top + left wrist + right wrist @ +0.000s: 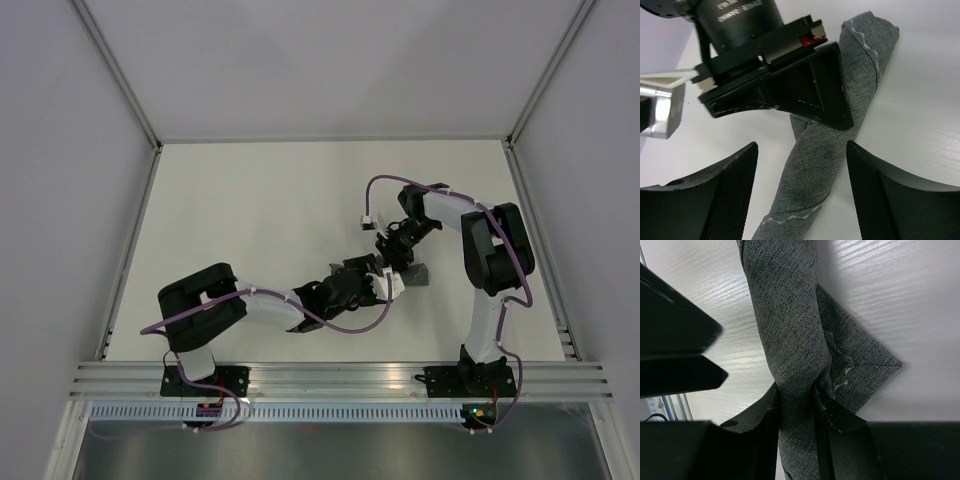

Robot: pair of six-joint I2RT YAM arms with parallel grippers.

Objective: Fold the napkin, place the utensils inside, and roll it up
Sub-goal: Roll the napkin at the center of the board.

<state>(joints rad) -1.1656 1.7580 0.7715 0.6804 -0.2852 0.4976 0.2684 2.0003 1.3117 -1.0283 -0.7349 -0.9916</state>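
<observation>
The napkin (416,272) is rolled into a tight dark grey tube lying on the white table, with a pale stitched line at its ends. My right gripper (392,252) is shut on the roll (785,315), its jaws pinching the cloth at the roll's middle (797,405); a loose corner flap (865,365) sticks out beside it. My left gripper (385,283) is open, its two fingers standing either side of the roll (815,165) without touching it (801,150). The right gripper's black finger (810,90) crosses the roll ahead. The utensils are hidden.
The white table (260,220) is walled by a metal frame on the left, right and back. The two wrists are crowded close together at centre right. A silvery metal block (660,112) on the right wrist shows at the left wrist view's left edge.
</observation>
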